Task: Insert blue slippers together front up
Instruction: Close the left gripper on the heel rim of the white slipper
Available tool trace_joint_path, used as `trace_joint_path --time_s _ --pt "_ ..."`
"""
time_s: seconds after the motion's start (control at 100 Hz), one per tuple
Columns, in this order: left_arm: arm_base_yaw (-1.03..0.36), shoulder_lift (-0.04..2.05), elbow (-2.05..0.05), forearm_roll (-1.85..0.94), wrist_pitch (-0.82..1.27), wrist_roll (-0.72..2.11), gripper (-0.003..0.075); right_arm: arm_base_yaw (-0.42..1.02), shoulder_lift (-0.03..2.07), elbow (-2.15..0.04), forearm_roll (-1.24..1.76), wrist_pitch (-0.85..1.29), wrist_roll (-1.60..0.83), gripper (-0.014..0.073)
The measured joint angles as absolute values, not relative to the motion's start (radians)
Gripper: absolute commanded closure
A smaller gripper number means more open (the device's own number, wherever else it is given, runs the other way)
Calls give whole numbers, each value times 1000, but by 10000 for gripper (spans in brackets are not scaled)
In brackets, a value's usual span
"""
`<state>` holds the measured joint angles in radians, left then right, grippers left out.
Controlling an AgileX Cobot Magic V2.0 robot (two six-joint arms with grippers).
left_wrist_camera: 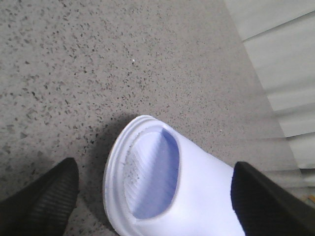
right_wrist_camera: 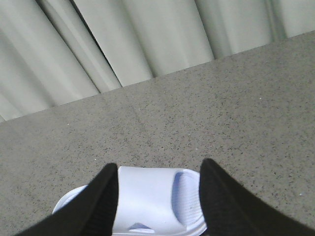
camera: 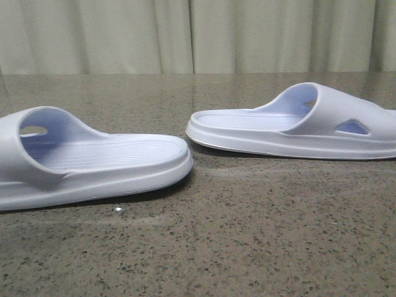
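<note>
Two pale blue slippers flat on speckled surface, heels nearly touching: left slipper, right slipper. Left gripper jaws released, straddling left one; right gripper likewise over right one.

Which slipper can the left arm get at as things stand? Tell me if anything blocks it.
Probably the left slipper. The left gripper is open, with one finger on each side of the strap, and only bare table shows around it. Whether the fingers touch it cannot be told.
</note>
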<state>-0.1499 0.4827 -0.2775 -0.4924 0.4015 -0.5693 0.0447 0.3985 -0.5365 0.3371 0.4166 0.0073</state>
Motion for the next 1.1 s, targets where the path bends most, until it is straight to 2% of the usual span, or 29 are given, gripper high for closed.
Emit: trace_joint_path --time_s 0.55,1.1 --pt "-150 667 -276 -548 333 -559 184 45 399 -536 337 417 7 276" --pt "-150 797 -295 -839 279 -260 195 45 399 -536 337 402 7 276"
